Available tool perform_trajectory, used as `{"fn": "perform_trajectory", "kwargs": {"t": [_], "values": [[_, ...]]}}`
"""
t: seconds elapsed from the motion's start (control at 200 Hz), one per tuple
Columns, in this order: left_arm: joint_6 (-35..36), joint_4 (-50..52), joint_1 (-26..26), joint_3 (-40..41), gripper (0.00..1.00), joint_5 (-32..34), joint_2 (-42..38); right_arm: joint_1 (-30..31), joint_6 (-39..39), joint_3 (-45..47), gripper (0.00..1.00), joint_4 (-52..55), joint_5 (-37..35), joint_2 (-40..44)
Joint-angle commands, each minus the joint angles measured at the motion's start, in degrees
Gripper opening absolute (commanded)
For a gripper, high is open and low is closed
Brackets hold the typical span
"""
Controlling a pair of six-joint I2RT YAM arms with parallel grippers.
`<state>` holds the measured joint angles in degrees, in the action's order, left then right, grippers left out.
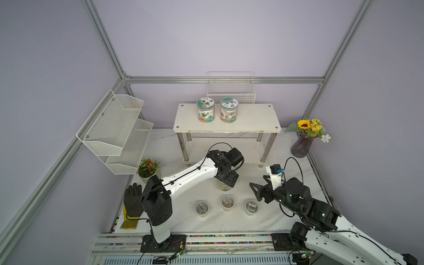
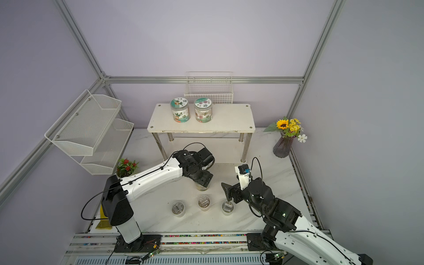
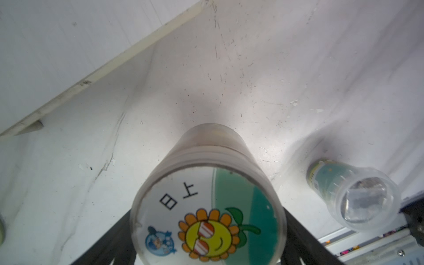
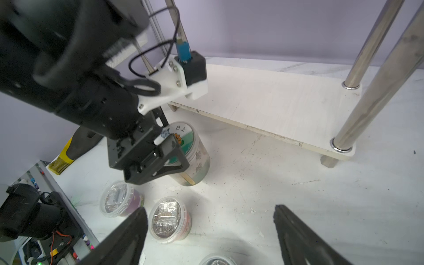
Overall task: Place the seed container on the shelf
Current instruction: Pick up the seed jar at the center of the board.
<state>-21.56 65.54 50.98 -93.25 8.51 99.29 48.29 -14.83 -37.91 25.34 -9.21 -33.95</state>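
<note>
1. Seed container [image 1: 223, 186] [image 3: 207, 206]: clear jar with a sunflower sticker on the lid. It is upright, at or just above the table [image 1: 206, 227], centre, just on the near side of the shelf's lower board. It is not on the shelf.
2. Left gripper [image 1: 227, 180]: directly above the jar, pointing down, jaws straddling the lid. In the left wrist view the fingers [image 3: 298, 236] flank the lid on both sides, tight against its edge. Can't tell whether they actually press on it, or whether the jar is clear of the table.
3. Right gripper [image 4: 208, 214]: right of the jar and apart from it, jaws spread wide with nothing between them. In both top views it hangs over the right end of the tub row.
4. Shelf [image 1: 252, 119] [image 2: 229, 119]: far centre, white boards on chrome legs. The top board carries two labelled jars [image 1: 205, 110] [image 1: 229, 109] side by side, left of middle and towards the far edge.
5. Three small clear tubs [image 1: 202, 207] [image 1: 227, 202] [image 1: 251, 206]: in a left-to-right row on the table, nearer than the seed container.
6. Other items:
   - Glove [image 1: 133, 199], near left.
   - Potted plant [image 1: 148, 167], left.
   - Vase of flowers [image 1: 302, 146], far right.
   - Mesh rack [image 1: 114, 130], on the left wall.
   - Wire basket [image 1: 230, 91], on the far wall behind the shelf.
</note>
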Motion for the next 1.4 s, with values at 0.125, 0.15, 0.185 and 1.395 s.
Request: {"fn": "perform_trajectory", "kwargs": {"t": [0.125, 0.15, 0.185, 1.395], "values": [[11.42, 6.02, -2.7, -2.76, 0.65, -3.92, -10.45, 0.57, 13.71, 1.55, 0.91, -11.88, 6.61, -1.75], [12.15, 6.28, -3.1, -2.51, 0.65, -4.12, -11.26, 0.64, 14.68, 1.43, 0.92, -12.32, 6.99, -2.12], [13.29, 6.75, -3.73, -2.28, 0.65, -4.72, -12.61, 0.75, 15.86, 1.47, 0.92, -13.3, 7.93, -2.63], [22.8, 8.44, -9.41, 5.68, 0.68, -22.37, -27.27, 15.47, 22.1, 2.47, 0.97, -47.99, 10.4, -25.49]]}}
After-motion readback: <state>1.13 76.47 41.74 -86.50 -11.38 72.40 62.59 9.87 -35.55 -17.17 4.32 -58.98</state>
